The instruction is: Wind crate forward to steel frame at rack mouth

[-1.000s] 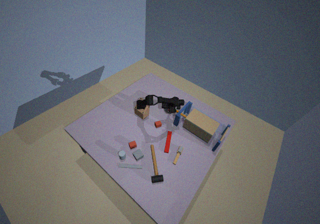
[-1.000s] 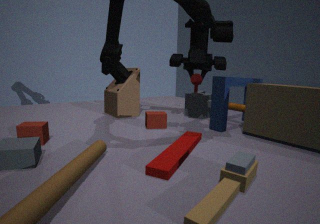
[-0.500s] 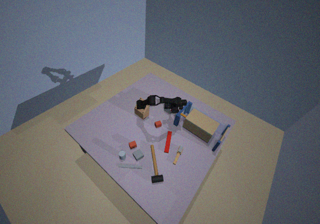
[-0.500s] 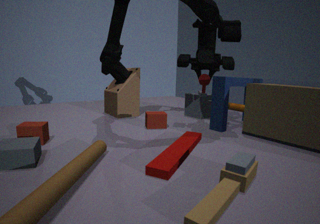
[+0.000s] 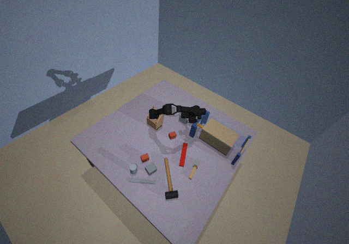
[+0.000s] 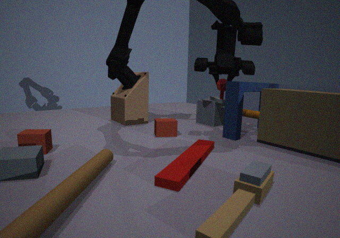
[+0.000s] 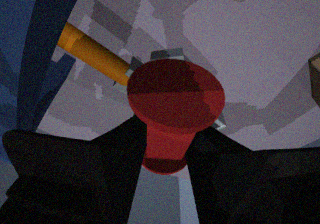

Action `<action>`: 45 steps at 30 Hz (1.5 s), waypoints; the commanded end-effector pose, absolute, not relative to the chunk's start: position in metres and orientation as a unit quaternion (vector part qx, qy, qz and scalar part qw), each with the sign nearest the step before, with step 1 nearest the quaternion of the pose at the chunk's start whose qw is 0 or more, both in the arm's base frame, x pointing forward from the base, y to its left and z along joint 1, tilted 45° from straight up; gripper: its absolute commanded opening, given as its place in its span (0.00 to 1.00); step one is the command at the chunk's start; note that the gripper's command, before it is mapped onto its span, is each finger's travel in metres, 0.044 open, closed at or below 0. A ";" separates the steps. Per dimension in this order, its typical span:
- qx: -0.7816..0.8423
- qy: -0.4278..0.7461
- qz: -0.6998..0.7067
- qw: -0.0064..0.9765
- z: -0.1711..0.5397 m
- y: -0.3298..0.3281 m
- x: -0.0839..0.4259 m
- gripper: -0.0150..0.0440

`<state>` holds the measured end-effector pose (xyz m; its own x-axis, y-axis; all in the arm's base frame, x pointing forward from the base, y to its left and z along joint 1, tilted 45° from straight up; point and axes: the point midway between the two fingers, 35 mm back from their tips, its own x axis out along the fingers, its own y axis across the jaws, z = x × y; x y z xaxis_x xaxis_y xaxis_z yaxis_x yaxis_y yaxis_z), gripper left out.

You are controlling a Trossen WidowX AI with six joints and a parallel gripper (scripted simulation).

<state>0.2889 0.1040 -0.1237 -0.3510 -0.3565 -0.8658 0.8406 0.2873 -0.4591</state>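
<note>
My gripper (image 5: 189, 120) (image 6: 224, 78) (image 7: 166, 116) is shut on the red knob of the winch handle (image 6: 221, 85) (image 7: 175, 96). The handle is upright over the grey winch (image 5: 183, 119) (image 6: 205, 112), close to its top. The knob hides most of the winch in the wrist view, and I cannot tell whether the key is in the hole. An orange strap (image 5: 199, 125) (image 6: 250, 113) (image 7: 95, 54) runs from the winch through the blue steel frame (image 5: 191, 129) (image 6: 229, 111) to the tan crate (image 5: 221, 130) (image 6: 299, 120). The crate sits flat, with a gap between its front and the frame.
A red block (image 5: 172, 135) (image 6: 165, 127) and a red bar (image 5: 183, 154) (image 6: 185, 164) lie near the winch and frame. A mallet (image 5: 168, 176), a small wooden-handled tool (image 5: 193, 170), a grey block (image 5: 151, 168), a cylinder (image 5: 133, 169) and another red block (image 5: 144, 157) are farther off.
</note>
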 end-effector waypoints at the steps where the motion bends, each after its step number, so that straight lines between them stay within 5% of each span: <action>1: 0.215 0.596 -0.554 0.540 -0.135 0.112 0.300 0.25; 45: 0.216 0.597 -0.553 0.540 -0.177 0.154 0.314 0.25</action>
